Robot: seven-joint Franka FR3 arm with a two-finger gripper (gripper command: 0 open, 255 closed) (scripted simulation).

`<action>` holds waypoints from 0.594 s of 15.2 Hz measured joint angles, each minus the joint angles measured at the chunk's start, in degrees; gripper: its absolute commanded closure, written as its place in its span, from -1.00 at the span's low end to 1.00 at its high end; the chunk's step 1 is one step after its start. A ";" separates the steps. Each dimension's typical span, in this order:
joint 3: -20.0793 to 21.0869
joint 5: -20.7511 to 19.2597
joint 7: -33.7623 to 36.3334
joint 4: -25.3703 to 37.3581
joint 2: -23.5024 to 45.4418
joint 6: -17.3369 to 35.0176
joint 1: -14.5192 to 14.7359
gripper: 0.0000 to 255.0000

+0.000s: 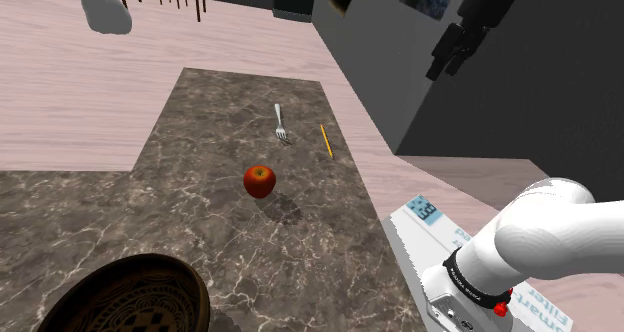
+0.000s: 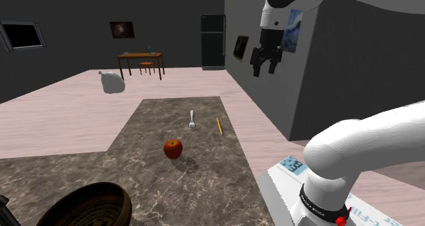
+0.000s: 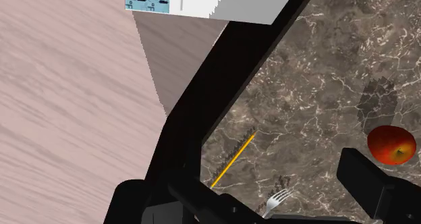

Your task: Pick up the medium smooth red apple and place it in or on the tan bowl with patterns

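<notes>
Gripper (image 2: 266, 62) hangs high, fingers apart, empty. Red apple (image 2: 173, 148) sits on the marble counter (image 2: 204, 184) well below it, past the fork (image 2: 193, 120) (toward the bowl (image 2: 85, 207)) — long descent needed, I'd say.

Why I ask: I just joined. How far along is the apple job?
Done: nothing yet; the red apple sits on the marbled counter, apart from the patterned bowl. In hand: the gripper hangs open and empty, high above the counter. Left: descend, grasp the apple, carry it to the bowl.
</notes>
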 measured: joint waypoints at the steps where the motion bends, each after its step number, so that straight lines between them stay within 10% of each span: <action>1: 0.00 0.00 0.00 0.00 0.00 0.00 0.00 -1.00; 9: 6.97 4.32 6.70 -7.29 1.82 11.38 2.60 -1.00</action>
